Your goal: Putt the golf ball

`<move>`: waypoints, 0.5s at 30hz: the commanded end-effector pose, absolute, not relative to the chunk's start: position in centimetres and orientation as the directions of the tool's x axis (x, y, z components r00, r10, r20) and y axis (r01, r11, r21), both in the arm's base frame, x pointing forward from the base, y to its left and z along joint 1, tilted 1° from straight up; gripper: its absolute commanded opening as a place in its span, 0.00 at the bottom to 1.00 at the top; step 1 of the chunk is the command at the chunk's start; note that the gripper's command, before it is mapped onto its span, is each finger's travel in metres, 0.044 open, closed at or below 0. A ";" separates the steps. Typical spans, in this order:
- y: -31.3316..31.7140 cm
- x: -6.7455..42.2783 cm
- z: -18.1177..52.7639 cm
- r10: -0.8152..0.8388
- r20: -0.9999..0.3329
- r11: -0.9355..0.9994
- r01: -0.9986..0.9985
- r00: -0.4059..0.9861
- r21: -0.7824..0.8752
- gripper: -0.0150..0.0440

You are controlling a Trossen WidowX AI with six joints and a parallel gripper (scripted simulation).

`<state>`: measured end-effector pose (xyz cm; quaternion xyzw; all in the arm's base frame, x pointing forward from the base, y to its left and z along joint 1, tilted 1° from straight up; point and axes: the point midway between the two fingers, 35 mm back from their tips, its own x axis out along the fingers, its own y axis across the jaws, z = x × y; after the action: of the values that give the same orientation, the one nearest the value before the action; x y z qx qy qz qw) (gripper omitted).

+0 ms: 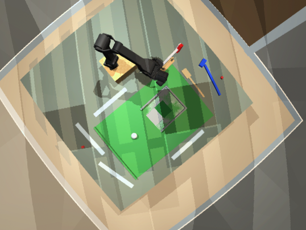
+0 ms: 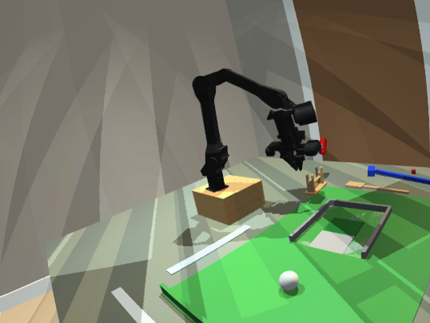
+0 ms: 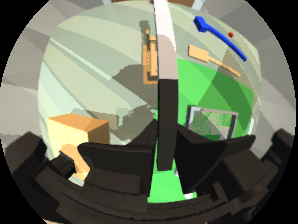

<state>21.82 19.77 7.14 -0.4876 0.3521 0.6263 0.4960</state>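
Desk holds the green mat (image 1: 122, 136); pincer (image 1: 162, 68) pinches putter (image 1: 173, 54), lifted above its rack (image 2: 316, 181) beyond the mat. Ball (image 1: 134, 136) on mat. Next: swing putter behind ball.

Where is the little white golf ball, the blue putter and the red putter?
golf ball (image 1: 134, 136): top view, middle of the ball.
blue putter (image 1: 213, 78): top view, along its shaft.
red putter (image 1: 179, 47): top view, on its red head; gripper (image 3: 166, 156) holds its shaft.
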 end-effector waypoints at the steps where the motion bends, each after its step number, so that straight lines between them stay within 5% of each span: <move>1: 19.3 22.4 7.0 0.274 -0.962 -0.234 -0.971 -0.022 -0.044 0.25; 15: 13.7 28.0 7.6 0.250 -0.965 0.086 -0.995 0.073 -0.053 0.25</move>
<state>26.66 15.04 7.32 -0.4466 0.4177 0.5472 0.5716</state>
